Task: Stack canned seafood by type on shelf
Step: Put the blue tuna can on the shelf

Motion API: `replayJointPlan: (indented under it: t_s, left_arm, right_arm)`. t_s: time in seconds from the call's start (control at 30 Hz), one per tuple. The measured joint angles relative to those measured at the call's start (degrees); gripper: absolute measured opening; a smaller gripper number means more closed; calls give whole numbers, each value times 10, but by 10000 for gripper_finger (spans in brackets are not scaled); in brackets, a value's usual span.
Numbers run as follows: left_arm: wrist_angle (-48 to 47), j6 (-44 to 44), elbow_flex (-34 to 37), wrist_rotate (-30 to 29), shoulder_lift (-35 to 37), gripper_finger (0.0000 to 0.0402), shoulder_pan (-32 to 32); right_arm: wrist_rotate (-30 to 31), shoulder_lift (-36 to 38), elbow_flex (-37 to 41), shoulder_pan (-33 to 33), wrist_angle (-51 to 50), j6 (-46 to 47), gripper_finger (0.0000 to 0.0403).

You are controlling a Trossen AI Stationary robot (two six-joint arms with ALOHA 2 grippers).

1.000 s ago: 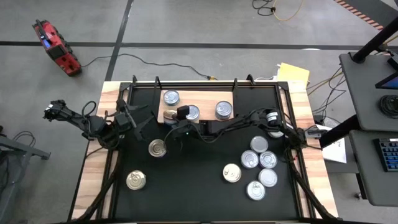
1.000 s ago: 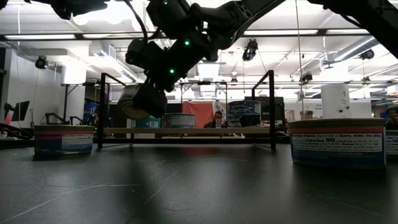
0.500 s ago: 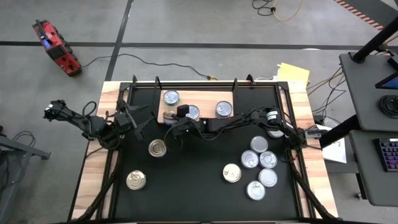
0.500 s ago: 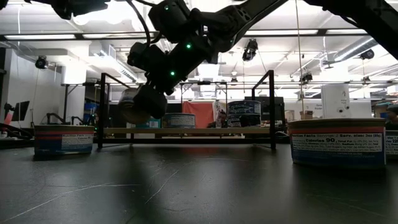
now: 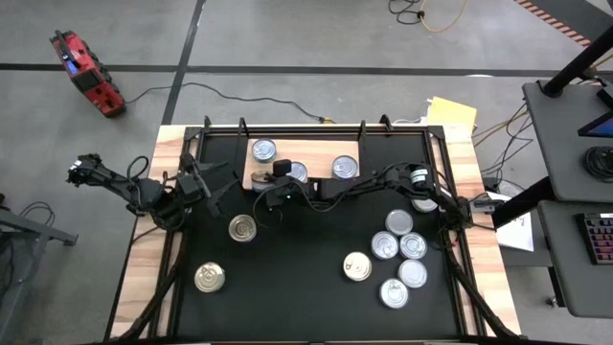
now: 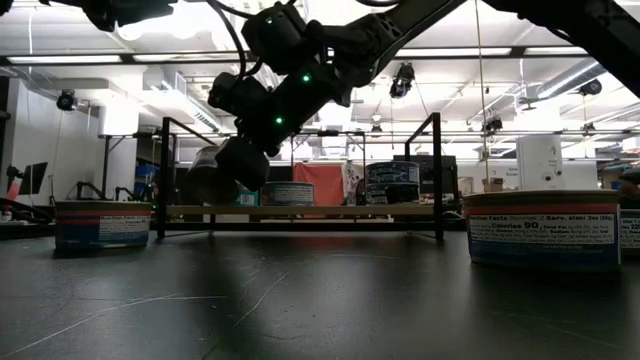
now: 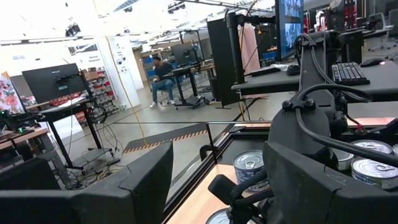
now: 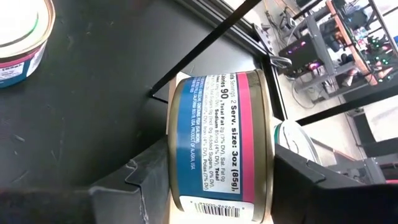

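Between the right pincer's (image 8: 205,180) fingers sits a gripped can (image 8: 217,143), its label reading "Serv. size: 3oz (85g)".

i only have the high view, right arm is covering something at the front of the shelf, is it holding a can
Observer: Yes. In its wrist view the right gripper clamps a can with a blue and pink label, one finger on each flat end.
Operator: is it lying flat
Observer: No, the can is turned on its side, at the edge of the shelf.
Operator: is it touching the shelf
Observer: From the low view it hangs at about board height at the shelf's left end; I cannot tell whether it touches.
Operator: left arm doing anything
Observer: The left gripper waits with open fingers left of the shelf, holding nothing.
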State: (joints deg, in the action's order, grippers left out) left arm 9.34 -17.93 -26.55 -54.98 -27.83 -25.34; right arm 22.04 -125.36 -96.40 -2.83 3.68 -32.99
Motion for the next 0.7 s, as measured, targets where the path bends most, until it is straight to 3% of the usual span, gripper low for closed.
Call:
replayJointPlan:
  t_s: [0.7]
  left_arm:
    - [0,0,0,0,-8,233,0]
  right_arm:
    - [-17,0,0,0,-15,11,219]
